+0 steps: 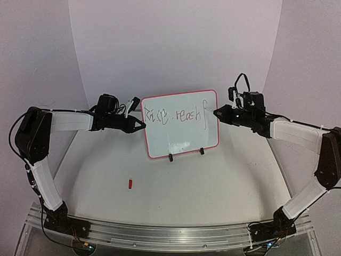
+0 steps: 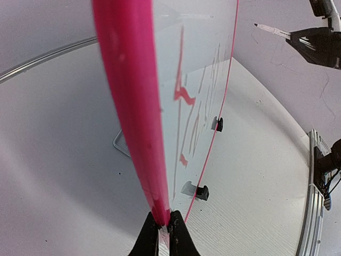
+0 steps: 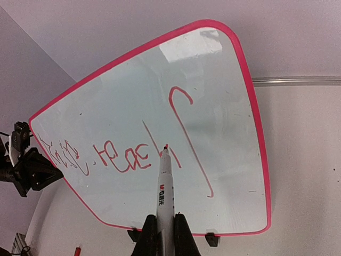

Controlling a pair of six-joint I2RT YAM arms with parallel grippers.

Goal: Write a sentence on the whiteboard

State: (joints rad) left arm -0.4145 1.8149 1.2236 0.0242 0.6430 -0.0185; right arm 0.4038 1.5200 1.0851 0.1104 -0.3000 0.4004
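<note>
The whiteboard stands upright mid-table on two black clip feet, with a red-pink frame. The sentence is one line of thin scrawl, roughly "Raise. reach" plus a long "f" stroke; it looks red in the right wrist view. My left gripper is shut on the board's left frame edge, pinched between the jaws. My right gripper is shut on a white marker. Its tip points at the board near the "h". From the left wrist view the tip stands slightly off the face.
A small red marker cap lies on the table in front of the board, left of centre. The clip feet jut forward from the board's lower edge. An aluminium rail runs along the near edge. A flat white backdrop rises behind.
</note>
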